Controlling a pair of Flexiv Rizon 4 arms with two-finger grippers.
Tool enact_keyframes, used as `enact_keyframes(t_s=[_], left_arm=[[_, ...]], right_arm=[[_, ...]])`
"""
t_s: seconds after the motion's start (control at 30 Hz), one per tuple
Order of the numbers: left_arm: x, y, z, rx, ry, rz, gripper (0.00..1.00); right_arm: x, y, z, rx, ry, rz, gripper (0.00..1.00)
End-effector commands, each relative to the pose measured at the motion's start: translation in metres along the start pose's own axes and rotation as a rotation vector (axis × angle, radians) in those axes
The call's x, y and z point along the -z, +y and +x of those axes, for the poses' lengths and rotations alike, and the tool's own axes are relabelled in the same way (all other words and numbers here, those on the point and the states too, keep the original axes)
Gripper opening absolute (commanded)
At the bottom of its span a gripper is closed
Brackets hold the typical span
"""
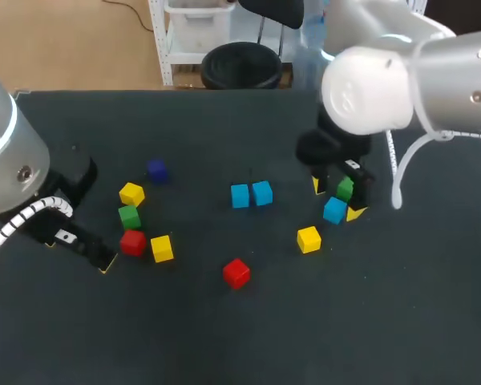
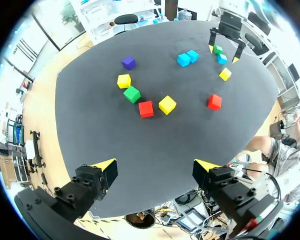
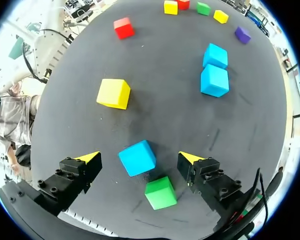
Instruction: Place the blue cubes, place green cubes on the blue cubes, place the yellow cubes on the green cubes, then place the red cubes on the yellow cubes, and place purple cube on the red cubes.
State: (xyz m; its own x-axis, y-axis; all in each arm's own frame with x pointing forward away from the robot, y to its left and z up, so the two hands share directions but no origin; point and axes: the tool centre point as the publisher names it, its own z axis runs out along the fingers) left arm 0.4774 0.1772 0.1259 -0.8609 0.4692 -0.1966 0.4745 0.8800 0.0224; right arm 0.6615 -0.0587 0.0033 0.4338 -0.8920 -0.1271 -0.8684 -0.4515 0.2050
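Right wrist view shows your right gripper [image 3: 139, 161] spread wide and holding nothing. A green cube [image 3: 160, 192] sits closest in between its fingers. A blue cube [image 3: 137, 156] lies just ahead of that, between the yellow tips, and neither finger appears to touch it. Further ahead, off one finger's side, lies a yellow cube [image 3: 113, 93], then a pair of blue cubes [image 3: 214, 80] side by side. A red cube [image 3: 123, 27] and the purple cube [image 3: 242, 34] are farther out, and a row of yellow, red and green cubes is farthest. Your left gripper [image 2: 155, 166] is likewise open and empty, with every cube well ahead of it.

I judge you're on the blue layer — this third blue belongs with the pair. The next move calls for closing on the blue cube alone, and the green one sits near enough to get caught too.
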Motion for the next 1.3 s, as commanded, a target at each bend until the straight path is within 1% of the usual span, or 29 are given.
enact_keyframes(t_s=[0.03,0.2,0.33,0.4,0.53,0.63,0.83,0.97,1.3], left_arm=[[-0.001,0.001,0.0,-0.002,0.0,0.003,1.0],[-0.001,0.001,0.0,-0.002,0.0,0.003,1.0],[-0.001,0.001,0.0,-0.002,0.0,0.003,1.0],[-0.001,0.001,0.0,-0.002,0.0,0.003,1.0],[-0.001,0.001,0.0,-0.002,0.0,0.003,1.0],[-0.001,0.001,0.0,-0.002,0.0,0.003,1.0],[-0.001,0.001,0.0,-0.002,0.0,0.003,1.0],[-0.001,0.001,0.0,-0.002,0.0,0.003,1.0],[-0.001,0.001,0.0,-0.002,0.0,0.003,1.0]], right_arm=[[0.0,-0.001,0.001,0.001,-0.002,-0.001,1.0],[0.006,0.008,0.006,0.065,-0.036,0.021,1.0],[0.013,0.018,0.012,0.12,-0.015,0.014,1.0],[0.018,0.022,0.014,0.132,-0.018,0.025,1.0],[0.02,0.025,0.007,0.159,0.018,0.011,1.0],[0.013,0.023,0.001,0.173,0.036,-0.006,1.0],[0.002,0.015,-0.003,0.178,0.036,-0.015,1.0],[-0.001,0.01,-0.003,0.186,0.022,-0.007,1.0],[-0.006,-0.002,-0.007,0.211,0.018,0.002,1.0]])
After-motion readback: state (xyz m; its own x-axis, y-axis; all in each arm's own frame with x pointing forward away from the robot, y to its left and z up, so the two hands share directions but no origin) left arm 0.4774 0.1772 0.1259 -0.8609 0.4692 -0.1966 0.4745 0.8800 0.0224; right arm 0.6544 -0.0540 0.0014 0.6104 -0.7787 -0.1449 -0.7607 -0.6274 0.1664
